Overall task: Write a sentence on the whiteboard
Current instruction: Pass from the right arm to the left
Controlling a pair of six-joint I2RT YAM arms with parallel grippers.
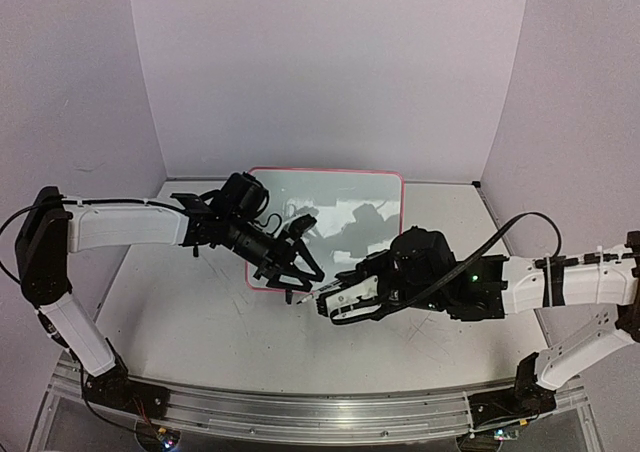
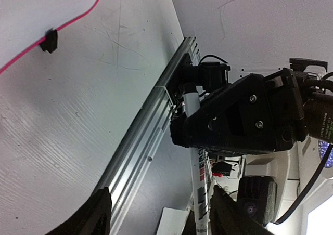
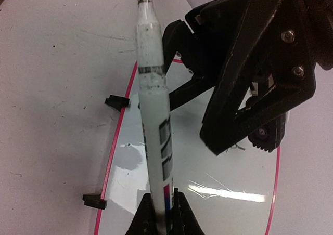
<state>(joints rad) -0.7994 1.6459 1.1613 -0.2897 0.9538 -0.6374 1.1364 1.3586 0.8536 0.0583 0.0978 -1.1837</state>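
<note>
The whiteboard (image 1: 370,187) lies flat at the table's middle back, white with a pink rim and black clip feet (image 3: 116,102). The sentence is out of view; only a bit of dark writing shows on the board beside my left gripper. My right gripper (image 1: 328,302) (image 3: 162,206) is shut on a white marker (image 3: 153,115), whose dark nib points away over the board's near-left edge. My left gripper (image 1: 298,272) (image 2: 161,209) stands open just beyond the nib. In the left wrist view the marker (image 2: 200,193) runs between its spread fingers, close to the right one; I cannot tell whether they touch.
The scratched grey tabletop (image 1: 200,312) surrounds the board. An aluminium rail (image 1: 300,412) (image 2: 151,115) carrying both arm bases runs along the near edge. Pale walls enclose the back and sides. Black cables hang from both arms.
</note>
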